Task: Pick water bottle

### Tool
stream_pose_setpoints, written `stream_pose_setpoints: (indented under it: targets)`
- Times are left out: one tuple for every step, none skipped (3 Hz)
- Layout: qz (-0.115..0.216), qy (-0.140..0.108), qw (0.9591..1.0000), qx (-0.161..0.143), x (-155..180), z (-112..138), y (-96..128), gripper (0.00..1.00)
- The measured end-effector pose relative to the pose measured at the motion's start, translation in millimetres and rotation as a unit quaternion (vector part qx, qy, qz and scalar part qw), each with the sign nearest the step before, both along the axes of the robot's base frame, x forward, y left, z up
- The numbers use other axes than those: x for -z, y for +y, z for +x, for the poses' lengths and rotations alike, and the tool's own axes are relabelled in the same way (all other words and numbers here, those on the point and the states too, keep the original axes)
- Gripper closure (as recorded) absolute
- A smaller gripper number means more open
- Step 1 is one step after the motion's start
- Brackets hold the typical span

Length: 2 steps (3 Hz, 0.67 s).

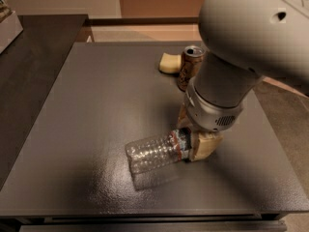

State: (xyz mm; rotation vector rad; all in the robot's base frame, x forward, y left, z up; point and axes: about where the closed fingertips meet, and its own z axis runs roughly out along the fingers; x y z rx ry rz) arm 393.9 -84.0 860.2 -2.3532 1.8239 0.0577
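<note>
Water bottle [154, 151], a clear ribbed plastic one with a dark label edged in red bands, is lying on its side near the front of the dark grey textured tabletop [96, 105], its base pointing left and toward the front edge and its label end pointing right. The tan two-part gripper [192, 140] is sitting low at that label end, straddling it and touching the tabletop or resting just above it; the cap end of the water bottle is being hidden behind it. Whether the gripper is clamping the bottle or merely enclosing it cannot be told. The bulky pale grey wrist [217, 100] is rising directly above the gripper and is filling the upper right of the view. Further back, a brown cylindrical drink can [189, 66] is standing upright just beside the wrist. A small pale yellow block [169, 63] is lying just left of the can. At far left, a darker counter [34, 47] is adjoining the table.
</note>
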Motion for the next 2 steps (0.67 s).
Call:
stream_pose_setpoints:
  targets:
    - [0.005, -0.011, 0.9997, 0.020, -29.7, 3.3, -8.1, 1.00]
    - [0.010, -0.038, 0.9988, 0.028, -71.5, 7.8, -15.2, 1.00]
